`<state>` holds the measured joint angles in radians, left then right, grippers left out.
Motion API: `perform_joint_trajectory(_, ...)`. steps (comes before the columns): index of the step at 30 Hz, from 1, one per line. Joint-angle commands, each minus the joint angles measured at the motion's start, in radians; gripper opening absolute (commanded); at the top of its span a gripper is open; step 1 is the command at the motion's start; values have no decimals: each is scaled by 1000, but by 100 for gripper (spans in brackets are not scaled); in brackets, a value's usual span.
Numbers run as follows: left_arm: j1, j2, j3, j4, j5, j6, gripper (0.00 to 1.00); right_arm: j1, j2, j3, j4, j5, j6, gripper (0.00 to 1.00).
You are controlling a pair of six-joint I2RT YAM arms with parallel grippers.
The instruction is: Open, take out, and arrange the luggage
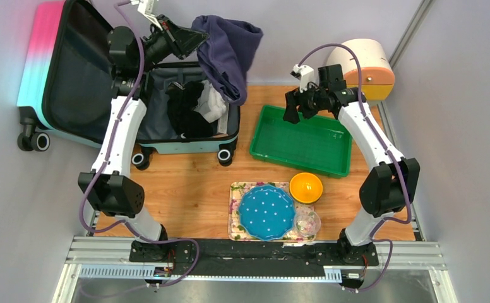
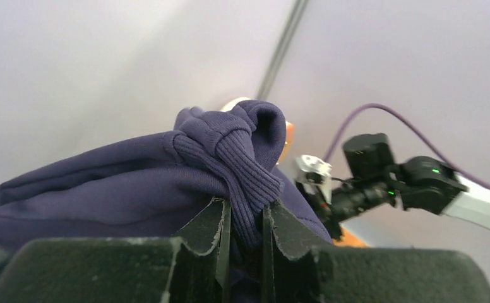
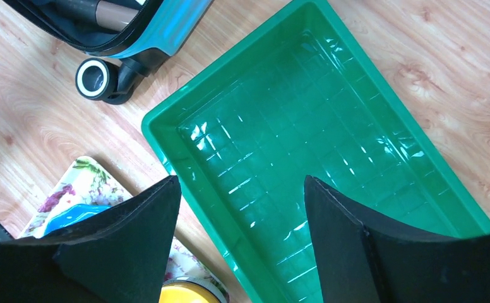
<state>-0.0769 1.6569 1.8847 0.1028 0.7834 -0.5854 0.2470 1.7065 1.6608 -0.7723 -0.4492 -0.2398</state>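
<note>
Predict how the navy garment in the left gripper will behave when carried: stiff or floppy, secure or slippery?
Probably floppy: the navy garment drapes in folds from the left gripper. Likely secure: the jaws pinch a thick ribbed cuff. Its hanging end may snag the luggage rim.

- left arm (image 1: 121, 132), right arm (image 1: 367, 129): white link shells, black joint housings
- purple cable (image 1: 329, 45) looped along each arm, out to the wrist
- left gripper (image 2: 243, 221), right gripper (image 3: 242, 189): matte black wedge fingers, edges scuffed pale
- white camera bracket (image 1: 305, 74) on right wrist
- green LEDs (image 2: 434, 171) on the black wrist housing
</note>
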Motion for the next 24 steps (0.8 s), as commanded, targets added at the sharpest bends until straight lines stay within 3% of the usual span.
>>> perform_joint_trajectory(1,43,-95,-196,343,86,-339,0,-8,-54,-22,42,-46,49,75)
perform_joint_trajectory(3,46,-156,-333,342,120,-355,0,-26,-59,-45,44,-46,65,75)
perform_joint_trajectory(5,61,-215,-575,350,131,-289,0,-44,-62,-61,42,-63,86,75)
perform_joint_trajectory(9,181,-301,-768,204,158,-127,0,-75,-70,-85,27,-124,103,75)
perform_joint_trajectory(10,209,-304,-777,107,162,-61,0,-77,-71,-94,21,-152,105,75)
perform_joint_trajectory(16,370,-246,-744,-98,166,142,0,-71,-9,-108,114,-292,232,79)
perform_joint_trajectory(24,396,-114,-622,-225,136,294,0,-20,160,-38,435,-375,502,88)
